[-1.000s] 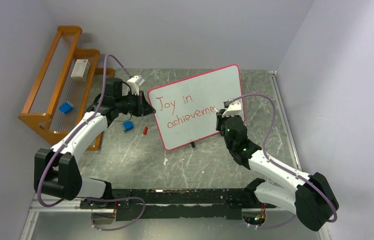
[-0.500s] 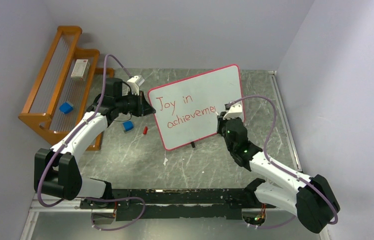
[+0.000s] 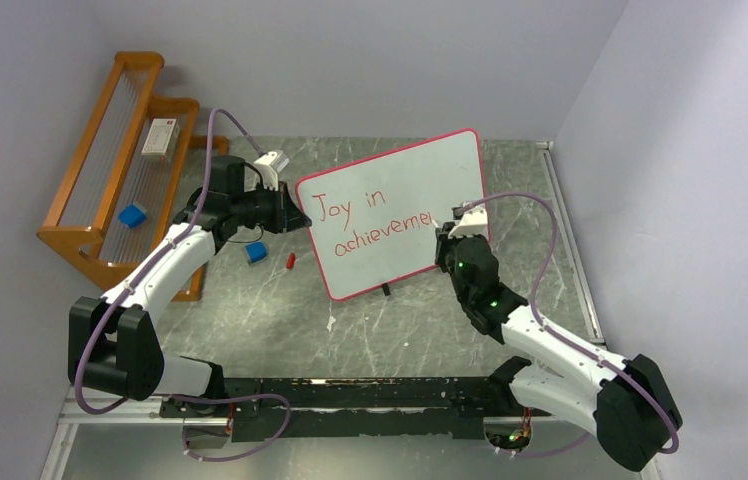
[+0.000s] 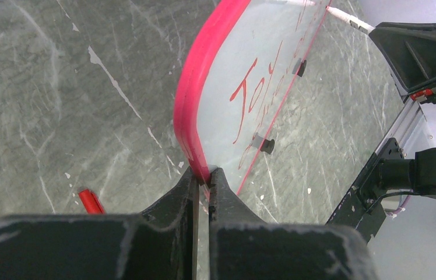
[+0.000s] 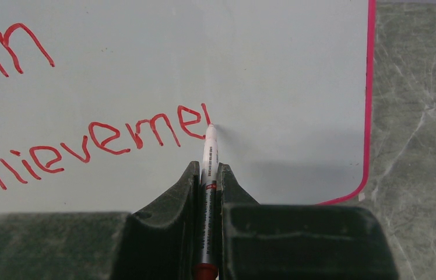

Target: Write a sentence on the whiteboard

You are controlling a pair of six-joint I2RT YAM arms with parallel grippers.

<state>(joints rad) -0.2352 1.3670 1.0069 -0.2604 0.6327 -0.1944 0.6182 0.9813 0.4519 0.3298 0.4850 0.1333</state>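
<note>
The whiteboard (image 3: 405, 175) looks light, stiff and tip-prone. It is best held by its rim, where the left pincer (image 4: 203, 178) clamps at lower centre of the frame. The right pincer (image 5: 208, 175) grips a marker (image 5: 210, 149).

Red handwriting on the whiteboard (image 3: 430, 170) reads "Joy in" up top, "achieveme" plus one upright stroke on the line below.

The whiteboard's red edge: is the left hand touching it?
Touching. The left wrist view shows the left hand shut on the whiteboard, a finger pressed against each side of its red edge.
</note>
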